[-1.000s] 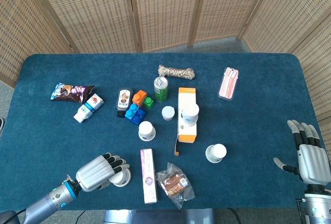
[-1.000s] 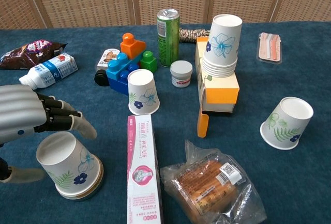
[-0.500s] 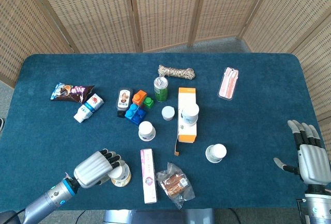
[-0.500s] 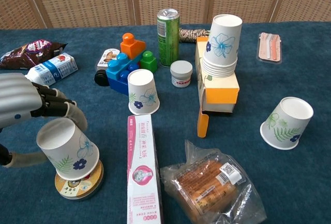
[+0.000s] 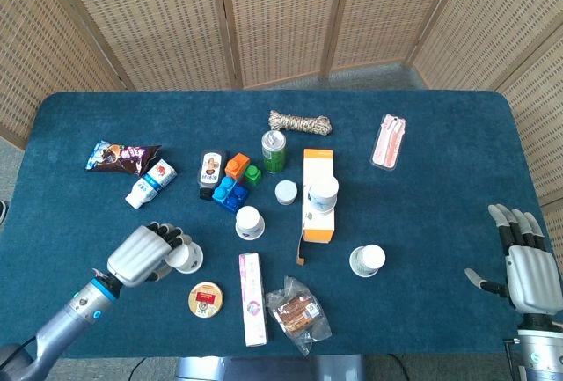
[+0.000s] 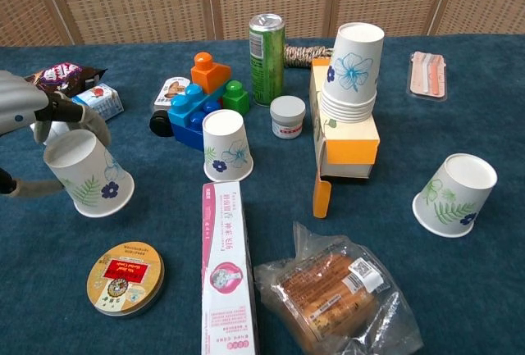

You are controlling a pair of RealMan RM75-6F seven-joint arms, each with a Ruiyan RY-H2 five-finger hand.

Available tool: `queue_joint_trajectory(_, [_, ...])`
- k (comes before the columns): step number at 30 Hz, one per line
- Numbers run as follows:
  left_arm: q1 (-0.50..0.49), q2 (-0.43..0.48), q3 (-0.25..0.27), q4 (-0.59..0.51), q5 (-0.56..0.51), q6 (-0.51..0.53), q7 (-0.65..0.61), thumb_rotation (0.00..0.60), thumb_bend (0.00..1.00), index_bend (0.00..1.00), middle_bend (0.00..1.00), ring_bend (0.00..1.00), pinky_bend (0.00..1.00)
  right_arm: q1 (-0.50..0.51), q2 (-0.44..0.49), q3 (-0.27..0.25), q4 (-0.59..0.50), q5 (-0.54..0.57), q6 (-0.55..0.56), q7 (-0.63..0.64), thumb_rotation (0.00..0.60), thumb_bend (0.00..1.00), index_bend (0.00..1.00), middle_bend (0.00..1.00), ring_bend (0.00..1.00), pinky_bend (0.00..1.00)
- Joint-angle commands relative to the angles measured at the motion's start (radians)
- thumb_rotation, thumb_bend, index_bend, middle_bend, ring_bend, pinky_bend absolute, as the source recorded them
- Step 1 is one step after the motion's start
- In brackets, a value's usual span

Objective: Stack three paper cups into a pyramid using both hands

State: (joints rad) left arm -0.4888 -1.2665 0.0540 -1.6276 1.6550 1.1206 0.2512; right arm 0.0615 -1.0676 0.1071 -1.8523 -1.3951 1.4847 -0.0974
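My left hand (image 5: 141, 253) (image 6: 31, 114) grips an upside-down, leaf-printed paper cup (image 6: 86, 173) (image 5: 184, 258), held just above the cloth at the table's near left. A second upside-down cup (image 6: 227, 144) (image 5: 249, 221) with a blue flower stands near the middle, beside the toy blocks. A third cup (image 6: 454, 193) (image 5: 367, 260), also leaf-printed, stands on its rim at the near right. My right hand (image 5: 528, 267) hangs with fingers spread and nothing in it over the table's near right corner, seen only in the head view.
A stack of cups (image 6: 351, 72) tops an orange-and-white box (image 6: 349, 138). A round tin (image 6: 125, 278), toothpaste box (image 6: 223, 265) and snack bag (image 6: 336, 293) line the front. Green can (image 6: 267, 47), blocks (image 6: 201, 97) and a small jar (image 6: 288, 117) stand behind.
My left hand has lifted the leaf cup off the round tin and carried it away from the front edge, leaving the tin uncovered. The right hand has not moved.
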Motion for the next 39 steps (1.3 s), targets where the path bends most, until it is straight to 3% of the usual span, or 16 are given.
queue_joint_trajectory(1, [0.0,-0.023,-0.025,0.032,-0.034,0.0,0.001,0.6,0.35,0.33,0.39,0.36,0.5,0.001,-0.001,0.0,0.0,0.0,0.0,-0.002,0.6,0.05,0.0,0.0,0.0,0.0])
queue_joint_trajectory(13, [-0.027,-0.129,-0.093,0.069,-0.15,-0.036,0.052,0.6,0.35,0.33,0.39,0.36,0.5,0.003,-0.008,-0.002,0.003,0.002,-0.005,-0.013,0.6,0.05,0.0,0.0,0.0,0.0])
queue_joint_trajectory(39, [-0.049,-0.326,-0.17,0.113,-0.345,-0.021,0.196,0.6,0.35,0.34,0.4,0.36,0.51,0.004,-0.002,-0.001,0.005,0.004,-0.009,0.001,0.6,0.05,0.0,0.0,0.0,0.0])
